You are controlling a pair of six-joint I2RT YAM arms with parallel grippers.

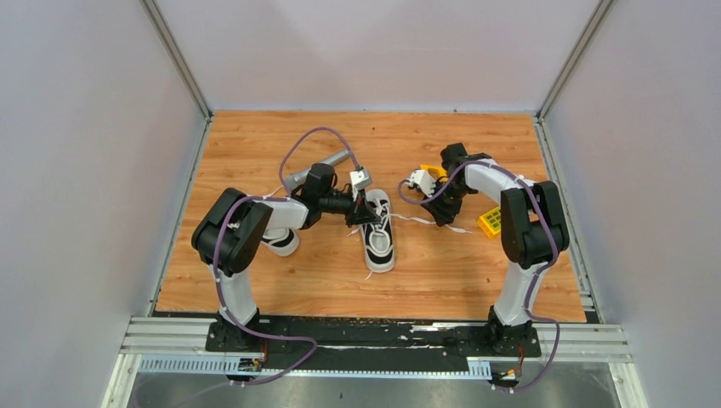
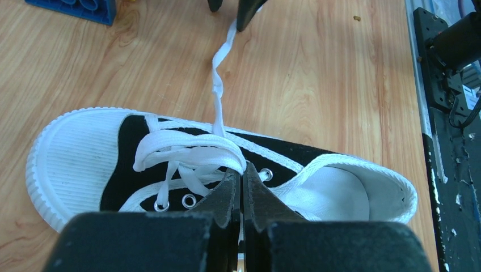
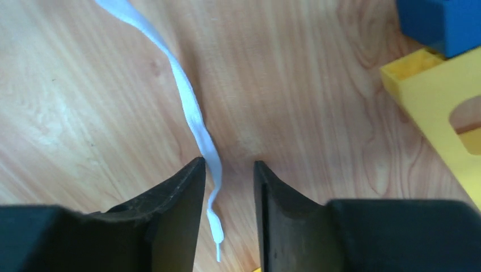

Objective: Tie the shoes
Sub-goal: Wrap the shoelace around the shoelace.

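centre of the wooden surface (image 1: pixel 298 289), one shoe (image 1: pixel 379 231) sits upright on its sole, white toe cap toward the far edge. the second shoe (image 1: pixel 281 242) is off to the left, mostly hidden under the left arm, only its white end peeking out.

left tool (image 2: pixel 241 187) is right down on the lacing of the centre shoe, fingers pressed together with no gap showing, tips buried where the white loops cross by the eyelets. whether a strand is caught between them, cannot tell from here.

one long lace (image 2: pixel 218 85) runs out from that shoe, twisting across the bare wood toward the other arm.

over to the right tool (image 3: pixel 230 175): fingers spread apart, low over the surface, and the lace end lies in the gap between them, close to the left finger. nothing is pinched there; the lace lies loose, its little tip pointing back toward the camera.

just beside that tool, a yellow block (image 3: pixel 437 107) rests on the wood with a blue block (image 3: pixel 439 22) touching its far edge.
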